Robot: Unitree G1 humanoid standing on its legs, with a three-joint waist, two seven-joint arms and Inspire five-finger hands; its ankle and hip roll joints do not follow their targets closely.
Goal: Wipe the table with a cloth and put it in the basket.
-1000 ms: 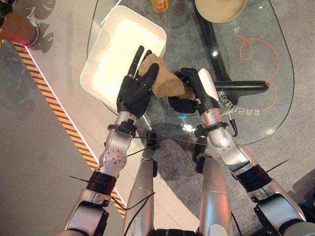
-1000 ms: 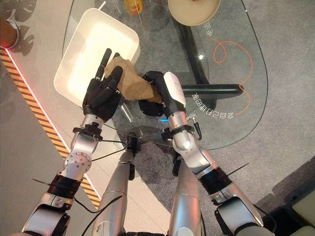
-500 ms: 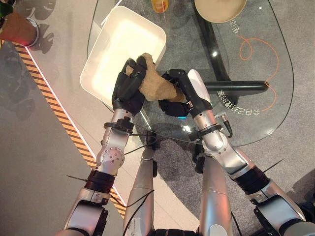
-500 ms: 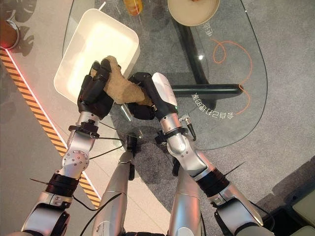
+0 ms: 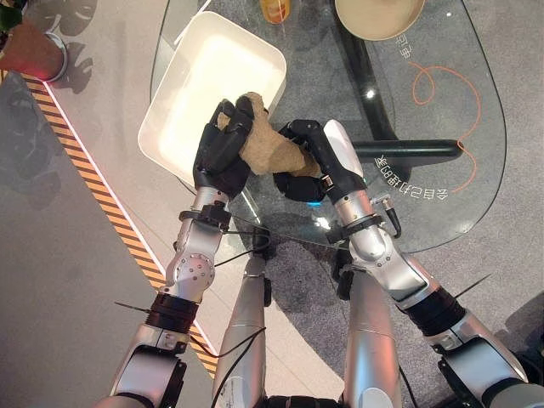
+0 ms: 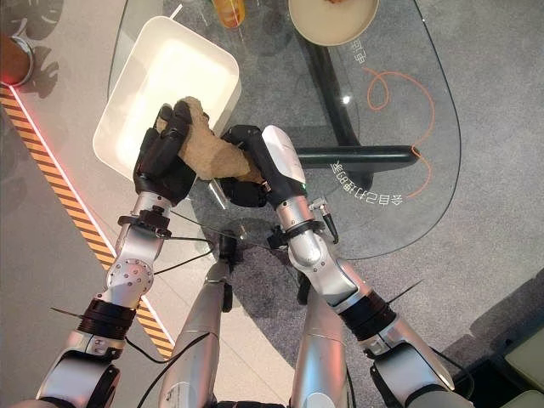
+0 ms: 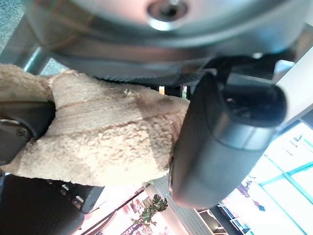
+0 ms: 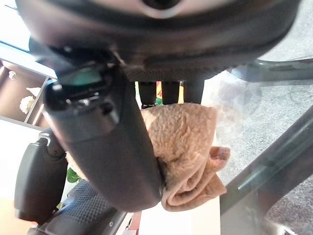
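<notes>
Crumpled tan fleecy cloth (image 5: 270, 146) held above the glass table's (image 5: 442, 110) near edge beside the white rectangular basket (image 5: 197, 85), left hand (image 5: 223, 151) and right hand (image 5: 308, 157) both curled round it.

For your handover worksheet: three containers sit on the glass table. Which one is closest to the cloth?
The white rectangular basket: the tan cloth, held by the left hand and right hand, overlaps its rim. The round bowl and orange cup sit farther off.

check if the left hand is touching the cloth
Touching. In the left eye view the left hand has its fingers curled over the cloth, and the left wrist view shows its thumb pressed against the cloth. The right hand grips the other end.
</notes>
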